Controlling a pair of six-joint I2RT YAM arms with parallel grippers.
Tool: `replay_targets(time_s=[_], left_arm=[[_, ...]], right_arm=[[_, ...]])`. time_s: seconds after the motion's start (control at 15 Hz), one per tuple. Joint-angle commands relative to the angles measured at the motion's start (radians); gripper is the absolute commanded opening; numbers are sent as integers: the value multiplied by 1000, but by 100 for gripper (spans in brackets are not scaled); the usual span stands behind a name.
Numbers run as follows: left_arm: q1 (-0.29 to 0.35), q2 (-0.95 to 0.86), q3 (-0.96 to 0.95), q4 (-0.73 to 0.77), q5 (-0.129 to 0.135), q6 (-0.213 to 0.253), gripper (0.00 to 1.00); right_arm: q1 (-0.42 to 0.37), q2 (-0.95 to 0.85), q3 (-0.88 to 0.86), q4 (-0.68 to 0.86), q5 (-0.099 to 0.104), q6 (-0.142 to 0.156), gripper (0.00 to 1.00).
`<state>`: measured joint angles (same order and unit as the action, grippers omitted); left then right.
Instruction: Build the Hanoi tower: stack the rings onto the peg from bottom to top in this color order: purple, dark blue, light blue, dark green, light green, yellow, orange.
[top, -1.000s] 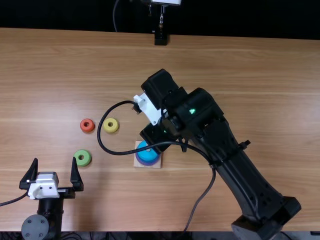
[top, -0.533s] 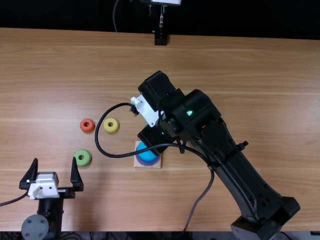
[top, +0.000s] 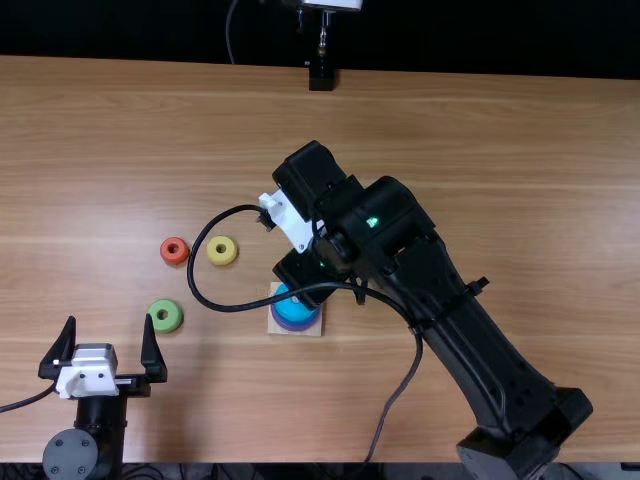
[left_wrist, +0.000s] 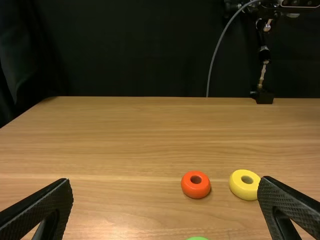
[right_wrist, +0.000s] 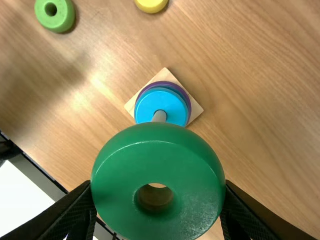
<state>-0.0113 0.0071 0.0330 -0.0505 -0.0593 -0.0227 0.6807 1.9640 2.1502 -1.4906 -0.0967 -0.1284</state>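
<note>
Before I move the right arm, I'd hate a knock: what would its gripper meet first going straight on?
Most likely the peg, met by the dark green ring held in the right gripper. The peg rises from the light blue ring toward it; the gap is hard to judge.

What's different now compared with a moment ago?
The right gripper, now holding the dark green ring, has shifted slightly left across the top view. I see nothing let go. The left gripper, orange ring, yellow ring, light green ring and stack stayed put.
</note>
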Motion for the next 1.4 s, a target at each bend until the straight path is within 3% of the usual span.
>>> replay_targets(time_s=[0.0, 1.33], left_arm=[[10, -7, -33, -40, 17, 12, 100], [10, -7, -33, -40, 17, 12, 100]], right_arm=[[10, 15, 34, 2, -10, 3, 0], [33, 44, 33, 2, -10, 7, 0]])
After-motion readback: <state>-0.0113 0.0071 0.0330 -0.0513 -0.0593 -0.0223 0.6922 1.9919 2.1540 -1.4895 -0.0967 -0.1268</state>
